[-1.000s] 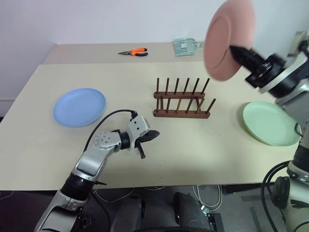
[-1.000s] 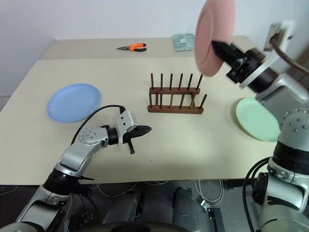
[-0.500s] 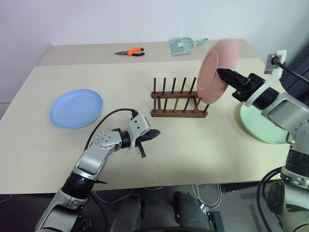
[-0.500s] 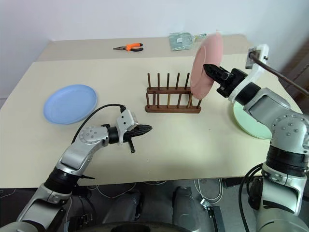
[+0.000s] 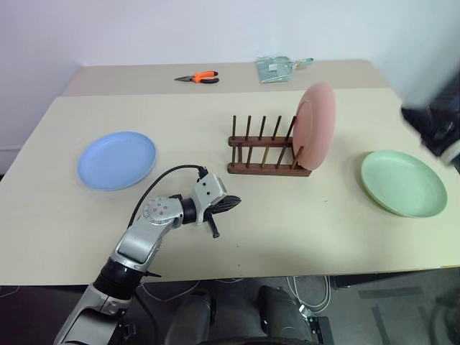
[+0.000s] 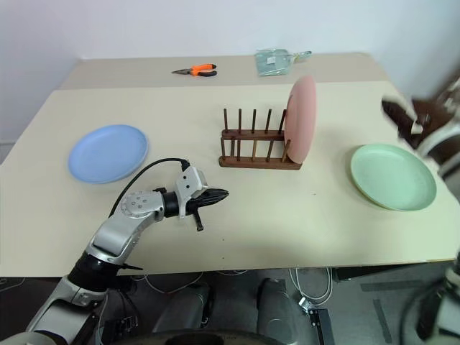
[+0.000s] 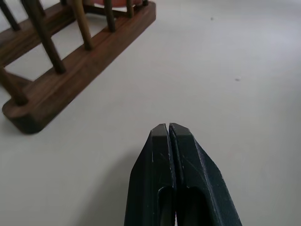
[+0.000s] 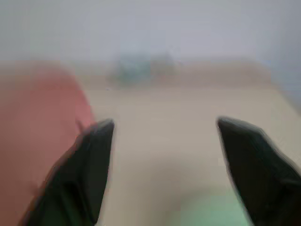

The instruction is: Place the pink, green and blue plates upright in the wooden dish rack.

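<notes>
At the right end of the small dark brown wooden dish rack (image 5: pixel 269 149), the round salmon pink plate (image 5: pixel 316 128) stands upright on its edge among the last pegs, free of any grip. Your right claw (image 8: pixel 164 174) shows in its wrist view with its black fingers spread wide and nothing between them; in the head views it is a blur at the right edge, above the round pale mint green plate (image 5: pixel 403 182), which lies flat on the bench (image 5: pixel 302 215) well to the right of the rack. Your left claw (image 7: pixel 169 136) has its fingers pressed together on nothing, low over the bench in front of the rack's left end. The round light blue plate (image 5: pixel 117 159) lies flat, well to the left.

By this reading one plate of three is racked, and the green one looks like the next job. You would need to get the open right claw over its rim, since it lies flush on the bench, then stand it up in a free slot without knocking the pink plate.
</notes>
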Tool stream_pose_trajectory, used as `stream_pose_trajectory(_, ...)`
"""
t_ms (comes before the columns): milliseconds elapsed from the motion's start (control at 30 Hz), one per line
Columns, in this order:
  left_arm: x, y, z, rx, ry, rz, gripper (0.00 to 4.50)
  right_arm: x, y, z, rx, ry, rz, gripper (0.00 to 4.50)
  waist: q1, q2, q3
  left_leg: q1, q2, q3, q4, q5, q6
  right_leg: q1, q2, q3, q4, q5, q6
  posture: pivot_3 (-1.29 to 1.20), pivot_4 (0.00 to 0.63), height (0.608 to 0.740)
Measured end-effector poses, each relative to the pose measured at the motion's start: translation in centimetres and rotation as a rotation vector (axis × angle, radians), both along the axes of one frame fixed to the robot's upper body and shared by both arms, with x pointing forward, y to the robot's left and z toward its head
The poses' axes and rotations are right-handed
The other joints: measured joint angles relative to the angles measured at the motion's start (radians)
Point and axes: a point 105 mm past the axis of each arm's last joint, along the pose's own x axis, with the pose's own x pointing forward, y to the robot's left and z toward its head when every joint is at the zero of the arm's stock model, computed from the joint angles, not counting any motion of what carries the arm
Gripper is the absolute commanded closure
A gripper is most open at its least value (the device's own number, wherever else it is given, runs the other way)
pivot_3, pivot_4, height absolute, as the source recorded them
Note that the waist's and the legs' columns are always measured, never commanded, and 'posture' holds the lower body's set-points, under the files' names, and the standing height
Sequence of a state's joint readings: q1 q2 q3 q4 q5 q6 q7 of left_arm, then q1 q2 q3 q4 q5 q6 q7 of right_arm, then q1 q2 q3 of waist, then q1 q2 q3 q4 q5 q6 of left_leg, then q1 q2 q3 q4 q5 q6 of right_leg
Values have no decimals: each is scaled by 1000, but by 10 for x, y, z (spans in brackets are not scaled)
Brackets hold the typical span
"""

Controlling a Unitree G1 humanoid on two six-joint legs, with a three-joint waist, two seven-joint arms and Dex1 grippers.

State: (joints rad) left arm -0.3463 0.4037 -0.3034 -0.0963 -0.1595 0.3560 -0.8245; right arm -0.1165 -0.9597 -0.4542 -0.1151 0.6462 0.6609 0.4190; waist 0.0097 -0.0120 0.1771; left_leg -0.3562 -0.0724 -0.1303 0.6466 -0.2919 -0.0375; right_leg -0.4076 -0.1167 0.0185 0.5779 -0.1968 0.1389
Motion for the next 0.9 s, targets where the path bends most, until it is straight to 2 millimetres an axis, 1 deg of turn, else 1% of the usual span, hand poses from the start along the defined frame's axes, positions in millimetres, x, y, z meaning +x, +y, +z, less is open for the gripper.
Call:
stream_pose_trajectory(67,2,-3,0,8,-8,-18,4500,-11,7,-50,-140,169,47,38,-12,0,0,0,1,2,1,0,0,0,0,1,0,0,0,0,150,740)
stream_pose_trajectory(100,1,-6,0,12,-14,-31,4500,-14,12,-67,-178,223,74,38,-19,2,0,0,0,3,1,0,0,0,-1,2,0,0,-1,0,150,740)
stream_pose_trajectory(133,1,-8,0,12,-15,-40,4500,-16,14,-75,-206,243,88,38,-24,4,0,0,0,5,1,0,0,0,-1,4,0,0,-1,0,150,740)
stream_pose_trajectory(167,1,-10,0,13,-16,-48,4500,-16,16,-78,-241,247,97,38,-26,4,0,0,0,7,1,0,0,0,-1,5,1,0,-1,0,150,740)
stream_pose_trajectory(267,2,-11,2,12,-24,-54,4500,-11,13,-77,-332,230,91,38,-24,2,0,1,1,5,1,0,0,0,0,4,1,0,0,0,150,740)
stream_pose_trajectory(300,1,-11,2,13,-24,-54,4500,-9,11,-79,-351,235,87,274,-21,2,0,1,1,5,1,0,0,0,0,4,0,1,0,0,150,740)
stream_pose_trajectory(367,1,-10,2,16,-23,-54,4500,-5,6,-87,-363,249,63,894,-19,1,0,0,0,5,2,0,0,0,-1,4,0,1,1,0,150,740)
stream_pose_trajectory(467,2,-9,1,19,-24,-52,4500,0,0,-97,-376,273,44,2412,-15,1,0,0,0,4,2,0,0,0,-1,4,0,2,1,0,150,740)
stream_pose_trajectory(567,2,-9,1,19,-25,-49,4500,5,-1,-97,-369,263,40,4008,-16,1,0,0,0,4,2,0,0,0,-1,4,0,1,1,0,150,740)
stream_pose_trajectory(600,2,-9,1,19,-24,-47,4500,6,-1,-97,-364,258,41,4476,-17,1,0,0,0,4,2,0,0,0,-1,4,0,1,1,0,150,740)
stream_pose_trajectory(700,0,-7,-3,20,-13,-40,4500,11,-1,-91,-385,222,39,4476,-18,1,0,0,0,4,2,0,0,0,-1,4,0,2,1,0,150,740)
stream_pose_trajectory(767,0,-5,-5,24,-8,-35,4500,18,2,-77,-398,148,35,4476,-20,1,1,0,0,4,2,0,0,-1,-1,4,0,2,1,0,150,740)
stream_pose_trajectory(867,0,-4,-3,21,-15,-26,4500,35,17,-35,-376,-59,30,4476,-24,2,0,1,0,4,1,0,0,-1,-1,4,1,2,1,0,150,740)
stream_pose_trajectory(900,1,-4,-3,20,-17,-23,4500,42,24,-15,-339,-139,24,4476,-26,2,1,1,1,4,1,0,0,-1,0,4,1,2,2,0,150,740)
